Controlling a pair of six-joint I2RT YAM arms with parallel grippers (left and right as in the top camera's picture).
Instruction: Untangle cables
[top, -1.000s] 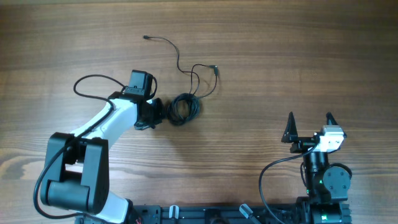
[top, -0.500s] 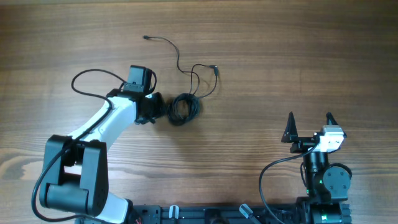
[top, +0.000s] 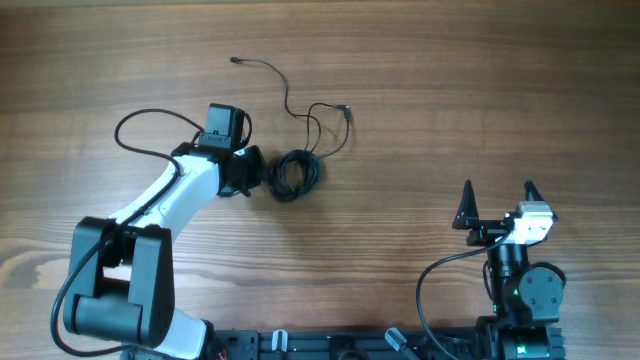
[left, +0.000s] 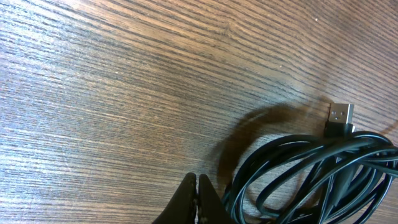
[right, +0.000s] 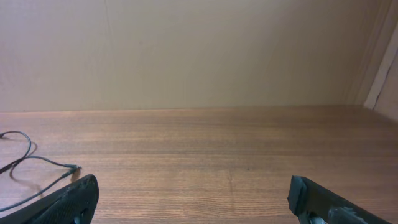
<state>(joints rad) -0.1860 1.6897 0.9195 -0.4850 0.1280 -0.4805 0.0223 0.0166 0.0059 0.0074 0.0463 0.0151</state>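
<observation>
The cables lie at the table's middle left. They are a tight black coil (top: 296, 172) and a thin loose cord (top: 285, 95) that runs from a small plug at the far left to loops above the coil. My left gripper (top: 256, 172) is shut just left of the coil, with nothing between its tips. In the left wrist view the shut gripper (left: 197, 182) sits beside the coil's strands (left: 311, 171), and a USB plug (left: 340, 116) sticks out above them. My right gripper (top: 497, 192) stands open at the front right, far from the cables, and its open gripper (right: 193, 183) holds nothing.
The left arm's own thicker black cable (top: 150, 128) arcs over the table left of its wrist. A stretch of the thin cord (right: 25, 158) shows at the left of the right wrist view. A beige wall (right: 199, 50) stands behind the wooden table (top: 480, 90).
My left gripper has shifted slightly toward the table's far side and closer to the coil. The coil and the right arm have stayed in place.
</observation>
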